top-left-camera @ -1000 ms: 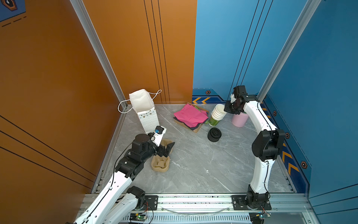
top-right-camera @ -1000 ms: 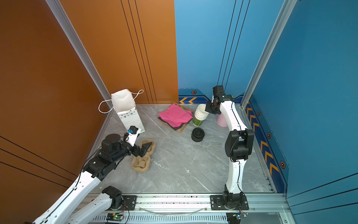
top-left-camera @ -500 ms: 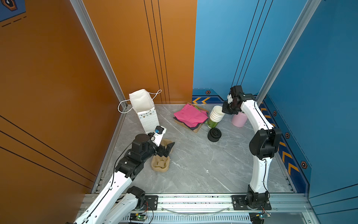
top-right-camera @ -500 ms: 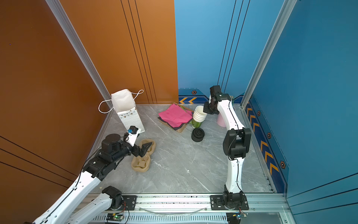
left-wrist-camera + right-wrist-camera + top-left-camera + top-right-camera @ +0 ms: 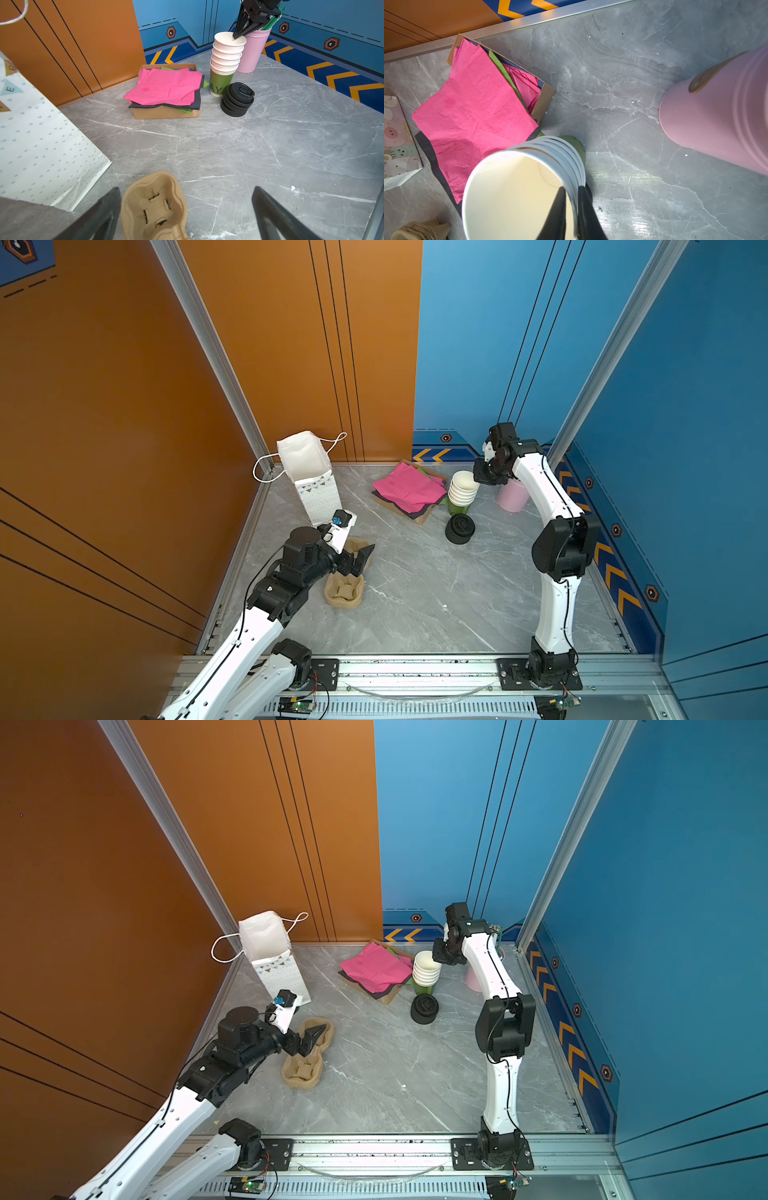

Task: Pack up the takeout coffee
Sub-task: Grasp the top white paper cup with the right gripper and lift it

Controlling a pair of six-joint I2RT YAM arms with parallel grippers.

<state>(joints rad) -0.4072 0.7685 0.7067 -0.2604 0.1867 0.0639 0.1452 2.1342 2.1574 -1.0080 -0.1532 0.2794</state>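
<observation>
Cup stack (image 5: 462,489) on marble tabletop (image 5: 415,593), orange-blue walls (image 5: 291,344); right gripper (image 5: 571,188) barely parted astride rim, hold unclear; left gripper (image 5: 186,188) wide, empty.

Bright, even light; soft shadows; glare patch on the tabletop (image 5: 639,207).

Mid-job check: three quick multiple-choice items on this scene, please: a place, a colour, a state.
1. The right gripper is: A over the black lids; B at the rim of the top cup; C inside the paper bag.
2. The stack's lowest cup is: A green; B pink; C black.
3. The left gripper is: A shut on the paper bag; B open, empty; C shut on a napkin.
Answers: B, its fingers straddle that rim; A, green wall under the white cups; B, jaws spread wide above the carrier.
</observation>
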